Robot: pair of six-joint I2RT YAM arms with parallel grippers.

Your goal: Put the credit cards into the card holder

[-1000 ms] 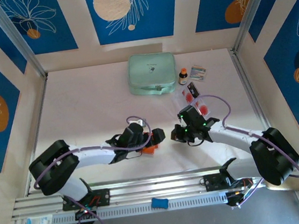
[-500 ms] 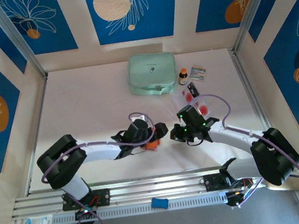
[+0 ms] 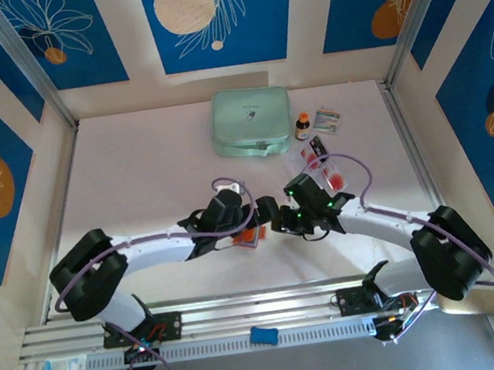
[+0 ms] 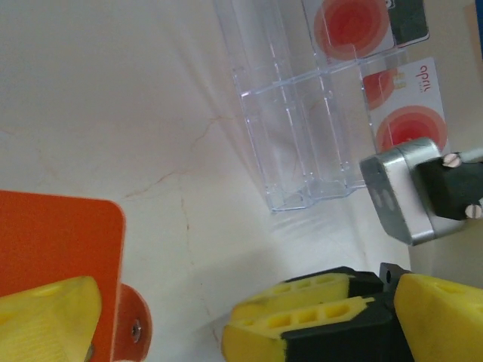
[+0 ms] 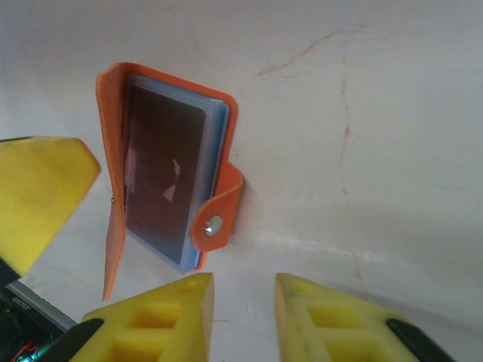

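The card holder (image 3: 249,236) sat near the front middle of the table (image 3: 139,179), right between the two grippers. From above it was just a scrap of orange under the wrists.

Left side first. The left gripper (image 3: 261,221) was spread wide and gripping nothing. Its own camera caught one yellow finger (image 4: 45,313) over the holder's orange cover, next to the snap tab (image 4: 136,326); whether it touched, I couldn't tell.

Across to the right wrist camera, and the holder came up in detail the overhead couldn't give. The cover stood ajar and a dark card (image 5: 162,173) was tucked into the clear sleeves. The right gripper (image 5: 243,286) hovered just beside it, jaws a little apart, nothing between them.

Further right lay the clear compartment tray (image 4: 290,128). Overhead offered only red blobs there. The left wrist camera read them as pale credit cards (image 4: 407,105) with big red dots, one at the tray's end and one beside its wall. In a compartment or not, I couldn't tell.

Along the far edge stood a mint-green zip case (image 3: 251,122), a small brown bottle (image 3: 303,126) and a printed packet (image 3: 327,120).
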